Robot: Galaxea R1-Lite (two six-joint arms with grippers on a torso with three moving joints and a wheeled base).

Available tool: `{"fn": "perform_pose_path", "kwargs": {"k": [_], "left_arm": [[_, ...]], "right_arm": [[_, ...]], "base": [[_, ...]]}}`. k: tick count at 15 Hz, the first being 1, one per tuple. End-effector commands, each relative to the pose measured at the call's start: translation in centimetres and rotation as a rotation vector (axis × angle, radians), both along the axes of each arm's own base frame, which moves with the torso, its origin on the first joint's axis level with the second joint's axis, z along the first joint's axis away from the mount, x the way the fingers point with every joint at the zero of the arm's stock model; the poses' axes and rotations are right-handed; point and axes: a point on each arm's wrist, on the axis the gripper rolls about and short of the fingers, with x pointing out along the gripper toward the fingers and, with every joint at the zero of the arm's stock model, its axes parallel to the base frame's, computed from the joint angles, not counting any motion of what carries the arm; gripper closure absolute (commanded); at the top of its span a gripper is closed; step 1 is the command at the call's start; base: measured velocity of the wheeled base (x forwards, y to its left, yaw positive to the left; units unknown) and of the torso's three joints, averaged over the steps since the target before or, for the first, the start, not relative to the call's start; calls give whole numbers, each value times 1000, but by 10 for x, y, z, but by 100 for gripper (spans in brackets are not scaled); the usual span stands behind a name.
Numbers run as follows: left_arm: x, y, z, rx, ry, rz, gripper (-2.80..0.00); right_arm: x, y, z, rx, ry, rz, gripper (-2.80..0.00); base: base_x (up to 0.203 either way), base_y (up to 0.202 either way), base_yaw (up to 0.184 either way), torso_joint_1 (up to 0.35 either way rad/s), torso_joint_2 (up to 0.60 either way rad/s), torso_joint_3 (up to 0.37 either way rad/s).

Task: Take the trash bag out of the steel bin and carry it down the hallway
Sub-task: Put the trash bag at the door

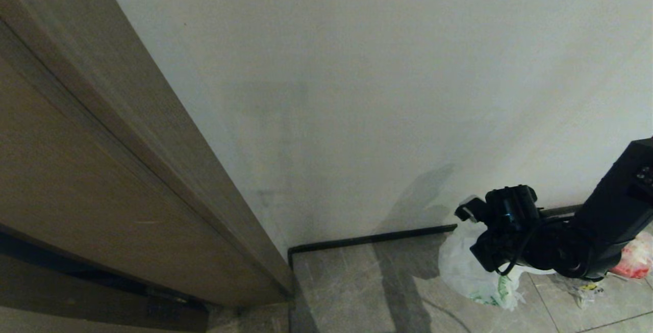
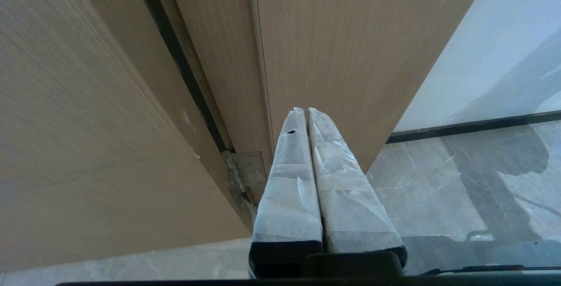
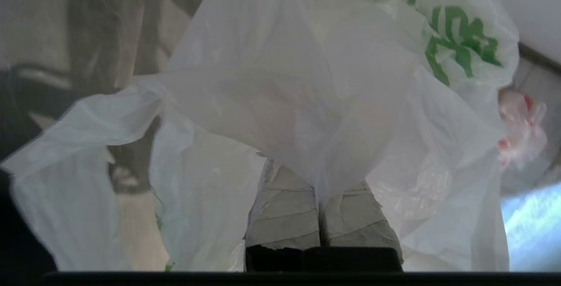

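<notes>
The trash bag, thin white plastic with green print, hangs low over the grey hallway floor tiles at the lower right of the head view. My right gripper holds it from above, close to the white wall. In the right wrist view the taped fingers are pressed together on a gathered fold of the trash bag, and the film drapes over their tips. My left gripper is shut with nothing in it, pointing at a wooden door frame. The steel bin is out of view.
A brown wooden door frame fills the left of the head view, with a metal hinge low on it. A black baseboard runs along the white wall. A reddish-pink plastic bag lies on the floor at the far right.
</notes>
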Motion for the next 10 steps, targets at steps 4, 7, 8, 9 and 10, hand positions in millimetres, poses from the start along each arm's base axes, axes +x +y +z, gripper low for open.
{"fn": "perform_pose_path", "kwargs": {"k": [4, 7, 8, 9, 10], "left_arm": [[0, 0, 0, -2, -1, 0, 0], [0, 0, 0, -2, -1, 0, 0], [0, 0, 0, -1, -1, 0, 0], [0, 0, 0, 0, -1, 0, 0], [0, 0, 0, 0, -1, 0, 0]], "right_arm": [[4, 6, -30, -9, 18, 16, 0], [8, 8, -37, -11, -6, 26, 0], [9, 8, -38, -18, -6, 37, -280], [8, 9, -43, -22, 6, 37, -280], [7, 10, -43, -22, 8, 43, -280]], "base": [[0, 0, 0, 0, 0, 0], [0, 0, 0, 0, 0, 0], [0, 0, 0, 0, 0, 0], [0, 0, 0, 0, 0, 0], [0, 0, 0, 0, 0, 0]]}}
